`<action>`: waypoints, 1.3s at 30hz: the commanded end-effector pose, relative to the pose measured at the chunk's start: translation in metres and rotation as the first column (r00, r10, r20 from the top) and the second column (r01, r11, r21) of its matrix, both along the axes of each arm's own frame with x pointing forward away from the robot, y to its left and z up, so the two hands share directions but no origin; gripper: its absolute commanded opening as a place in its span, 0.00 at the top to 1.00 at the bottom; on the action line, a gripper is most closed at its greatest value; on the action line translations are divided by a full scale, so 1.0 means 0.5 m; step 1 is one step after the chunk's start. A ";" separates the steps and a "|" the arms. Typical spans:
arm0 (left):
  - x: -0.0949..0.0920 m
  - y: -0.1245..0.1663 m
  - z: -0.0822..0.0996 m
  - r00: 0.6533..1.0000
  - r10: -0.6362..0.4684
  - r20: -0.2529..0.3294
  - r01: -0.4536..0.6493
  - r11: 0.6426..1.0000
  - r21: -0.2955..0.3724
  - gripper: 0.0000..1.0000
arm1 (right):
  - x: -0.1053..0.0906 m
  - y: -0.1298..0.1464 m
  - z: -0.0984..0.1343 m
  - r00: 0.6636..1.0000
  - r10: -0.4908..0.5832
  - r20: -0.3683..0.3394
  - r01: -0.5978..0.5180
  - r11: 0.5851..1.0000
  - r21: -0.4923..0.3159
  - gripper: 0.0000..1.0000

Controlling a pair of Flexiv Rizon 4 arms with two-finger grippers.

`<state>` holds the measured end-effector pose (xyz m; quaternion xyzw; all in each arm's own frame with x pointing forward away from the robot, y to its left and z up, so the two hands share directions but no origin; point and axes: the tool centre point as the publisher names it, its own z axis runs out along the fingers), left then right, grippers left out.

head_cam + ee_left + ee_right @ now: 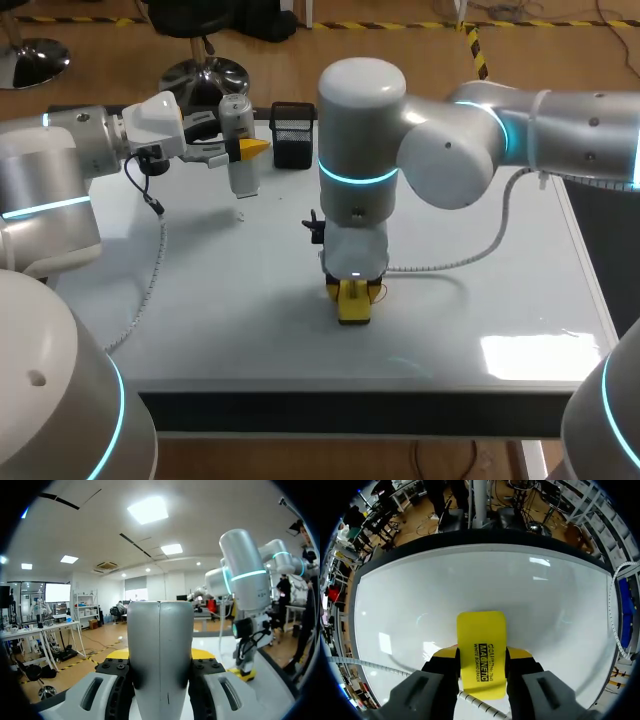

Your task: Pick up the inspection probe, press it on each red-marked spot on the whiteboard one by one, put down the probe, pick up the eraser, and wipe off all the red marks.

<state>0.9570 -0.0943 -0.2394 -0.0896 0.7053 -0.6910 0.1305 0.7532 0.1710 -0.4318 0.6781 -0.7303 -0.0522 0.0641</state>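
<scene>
The right arm (470, 140) is coming in from the right and pointing straight down at the middle of the whiteboard (480, 300), which is covering the worktop. The right fingers (444, 654) are pinching a yellow whiteboard eraser (481, 635) from both sides. The eraser's flat face is lying against the board, seemingly so that it can wipe. A thin red mark is showing on the bare board right beside it. Any others that remain may be sitting under the eraser or may be too faint to see.

Farther off, at about ten o'clock from the eraser, the left fingers (252, 148) are clamping the silver inspection probe (238, 120). They are reaching in sideways and holding it roughly upright. Its lower end is not touching the board. The probe is well apart from the eraser, likely to be clear of the wiping, and it is not yet put down.

Farthest, at about eleven o'clock, a black mesh pen holder (293, 135) is standing at the far edge.
</scene>
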 end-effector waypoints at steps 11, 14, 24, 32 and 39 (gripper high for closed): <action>-0.001 0.000 0.001 1.000 0.001 0.002 -0.001 1.000 -0.002 1.00 | 0.021 -0.046 -0.035 1.000 -0.027 -0.002 0.027 0.999 -0.029 1.00; -0.001 0.000 0.001 1.000 0.001 0.002 -0.001 1.000 -0.002 1.00 | 0.025 -0.063 -0.046 0.999 -0.045 -0.008 0.044 0.998 -0.037 1.00; -0.001 0.000 0.001 1.000 0.001 0.002 -0.001 1.000 -0.002 1.00 | 0.022 -0.103 -0.084 0.995 -0.096 -0.025 0.094 0.994 -0.061 1.00; -0.001 0.000 0.001 1.000 0.001 0.002 -0.001 1.000 -0.002 1.00 | 0.014 -0.134 -0.099 0.991 -0.125 -0.038 0.121 0.989 -0.087 1.00; -0.001 0.000 0.001 1.000 0.001 0.002 -0.001 1.000 -0.002 1.00 | 0.009 -0.146 -0.103 0.990 -0.131 -0.044 0.126 0.987 -0.098 1.00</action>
